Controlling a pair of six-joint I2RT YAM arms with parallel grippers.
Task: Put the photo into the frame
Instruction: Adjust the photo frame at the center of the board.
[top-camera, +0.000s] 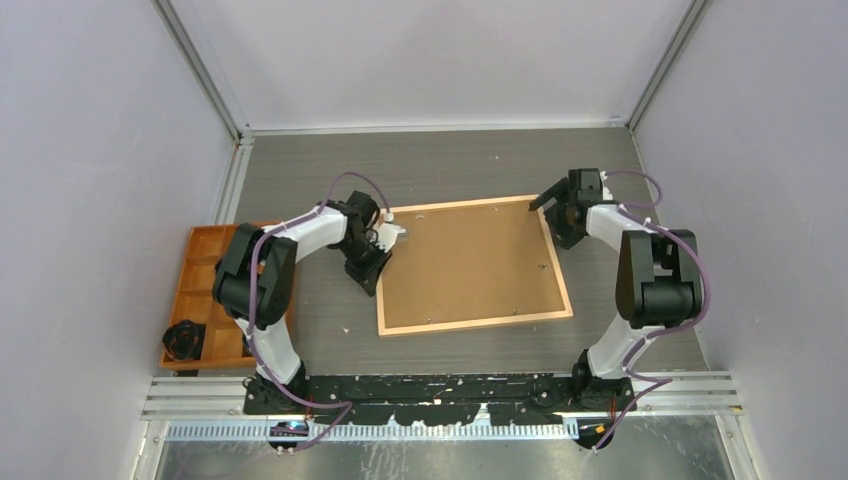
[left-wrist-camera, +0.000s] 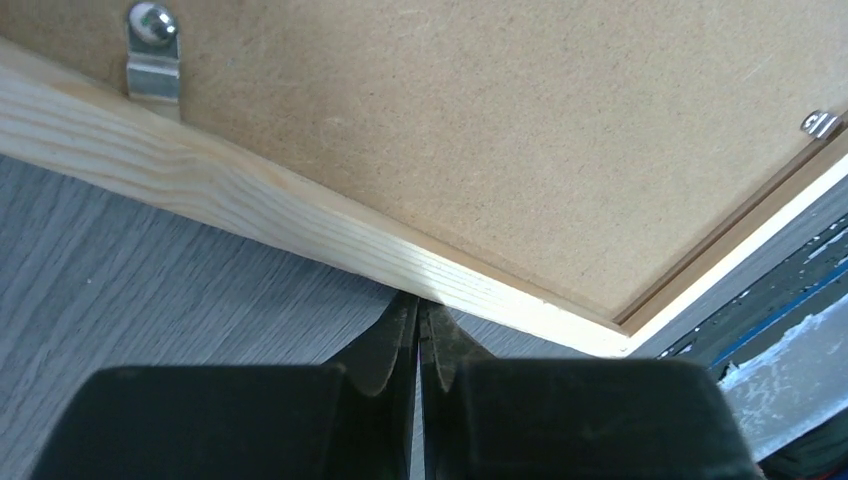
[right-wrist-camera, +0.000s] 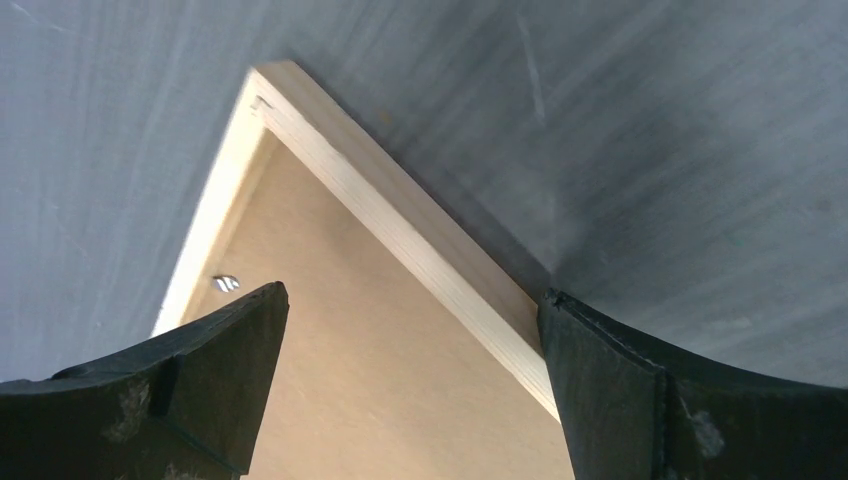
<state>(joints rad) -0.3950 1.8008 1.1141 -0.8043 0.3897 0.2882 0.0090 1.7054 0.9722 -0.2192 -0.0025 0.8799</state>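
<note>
The frame (top-camera: 475, 322) of light wood lies flat on the table, back side up, with a brown backing board (top-camera: 468, 262) filling it. The photo is hidden. My left gripper (top-camera: 385, 260) is shut, its tips (left-wrist-camera: 418, 305) touching the outer side of the frame's left rail (left-wrist-camera: 250, 200). My right gripper (top-camera: 552, 222) stands open over the far right corner. In the right wrist view one of its fingers (right-wrist-camera: 600, 380) sits outside the rail (right-wrist-camera: 400, 215) and the other over the board (right-wrist-camera: 330, 380).
Small metal clips (left-wrist-camera: 153, 55) (right-wrist-camera: 226, 283) sit on the frame's inner edge over the board. An orange compartment tray (top-camera: 205, 290) lies at the left, with a black object (top-camera: 183, 340) in its near corner. Walls close in on three sides.
</note>
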